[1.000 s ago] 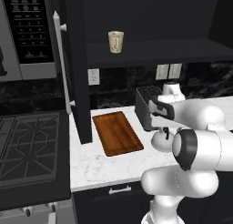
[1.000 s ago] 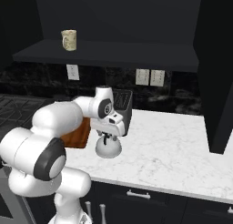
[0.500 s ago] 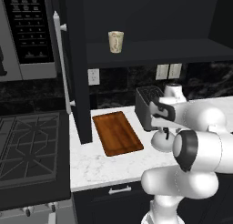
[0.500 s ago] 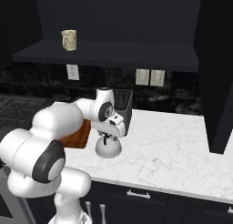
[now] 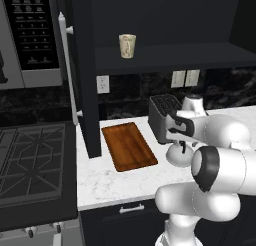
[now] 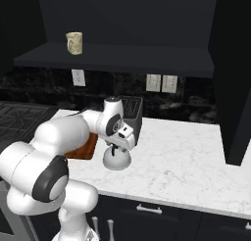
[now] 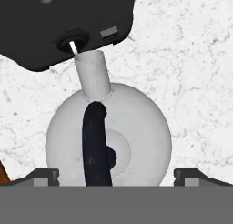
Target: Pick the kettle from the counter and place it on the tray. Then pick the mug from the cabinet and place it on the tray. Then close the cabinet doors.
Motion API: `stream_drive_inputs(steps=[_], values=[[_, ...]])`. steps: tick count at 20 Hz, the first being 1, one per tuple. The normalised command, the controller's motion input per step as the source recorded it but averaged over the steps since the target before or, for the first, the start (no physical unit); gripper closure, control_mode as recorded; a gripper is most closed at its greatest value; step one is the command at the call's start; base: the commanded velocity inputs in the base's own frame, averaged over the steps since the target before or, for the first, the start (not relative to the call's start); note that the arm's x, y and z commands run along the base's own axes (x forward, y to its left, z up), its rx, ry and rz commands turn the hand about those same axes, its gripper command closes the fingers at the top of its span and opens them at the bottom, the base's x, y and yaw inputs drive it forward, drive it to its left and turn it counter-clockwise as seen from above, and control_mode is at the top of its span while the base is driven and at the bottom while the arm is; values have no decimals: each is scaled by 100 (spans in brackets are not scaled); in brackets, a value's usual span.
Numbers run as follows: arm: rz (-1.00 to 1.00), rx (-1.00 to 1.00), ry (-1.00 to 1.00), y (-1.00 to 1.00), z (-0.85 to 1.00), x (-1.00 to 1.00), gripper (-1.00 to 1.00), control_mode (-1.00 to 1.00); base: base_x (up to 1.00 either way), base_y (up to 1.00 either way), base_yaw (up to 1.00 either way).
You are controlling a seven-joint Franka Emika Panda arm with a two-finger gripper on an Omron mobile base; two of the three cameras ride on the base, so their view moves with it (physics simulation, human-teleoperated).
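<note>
The silver-grey kettle (image 7: 132, 127) stands on the white marble counter (image 7: 191, 59), its black arched handle (image 7: 95, 145) running toward the camera and its spout pointing at the toaster. My gripper (image 7: 118, 175) hangs open just above it, one fingertip on each side and far apart, touching nothing. From the base cameras the kettle (image 5: 173, 154) (image 6: 116, 159) sits right under my hand (image 6: 119, 137). The reddish-brown tray (image 5: 129, 145) lies bare on the counter to the kettle's left. The cream mug (image 5: 127, 45) (image 6: 74, 42) stands on the shelf of the dark cabinet (image 5: 165, 52).
A boxy grey toaster (image 5: 161, 118) (image 6: 131, 116) stands just behind the kettle, almost touching its spout. The open left cabinet door (image 5: 82, 75) with its bar handle (image 5: 68, 70) juts out to the left of the tray. Stovetop (image 5: 30, 160) and microwave (image 5: 30, 35) are at the left.
My hand has sunk a little lower over the kettle. Nothing else has moved.
</note>
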Motion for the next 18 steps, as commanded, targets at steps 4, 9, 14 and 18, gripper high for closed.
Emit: stream_drive_inputs(steps=[4, 9, 14, 18], values=[[0, 0, 0, 8, -2, 19, -100, -100, 0, 0, 0], [0, 0, 0, 4, 0, 8, 100, -100, 0, 0, 0], [0, 0, 0, 0, -7, -17, 100, -100, 0, 0, 0], [0, 0, -1, 0, -8, -23, 100, -100, 0, 0, 0]])
